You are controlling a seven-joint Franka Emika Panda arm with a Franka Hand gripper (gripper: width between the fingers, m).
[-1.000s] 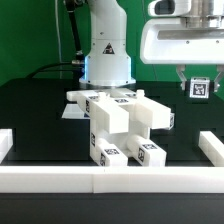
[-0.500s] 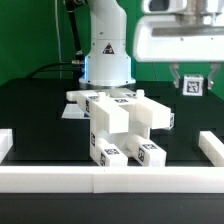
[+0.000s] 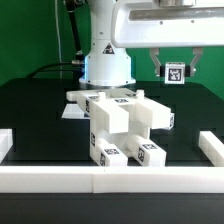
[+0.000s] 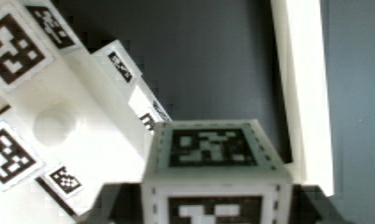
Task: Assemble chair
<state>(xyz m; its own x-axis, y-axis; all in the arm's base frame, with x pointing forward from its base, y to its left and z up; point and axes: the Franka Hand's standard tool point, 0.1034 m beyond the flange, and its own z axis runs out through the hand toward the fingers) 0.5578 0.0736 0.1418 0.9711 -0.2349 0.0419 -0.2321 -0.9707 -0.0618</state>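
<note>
The partly built chair [image 3: 120,122] stands in the middle of the black table, a cluster of matte-white blocks with black-and-white tags. High above the table, toward the exterior view's right, my gripper [image 3: 175,72] is shut on a small white tagged post [image 3: 175,73]. It hangs clear of the chair. In the wrist view the post [image 4: 210,160] fills the space between my dark fingers [image 4: 122,205], its tagged faces toward the camera, and my gripper [image 4: 210,208] clamps its sides. The chair's tagged blocks [image 4: 59,120] lie below and to one side.
A long low white border rail [image 3: 110,178] runs along the table's front, with raised ends at the exterior view's left [image 3: 5,145] and right [image 3: 212,148]. The arm's white base [image 3: 105,50] stands behind the chair. A white strip [image 4: 308,60] borders the dark table.
My gripper has risen and shifted toward the exterior view's left with the post still in it. The chair has not moved.
</note>
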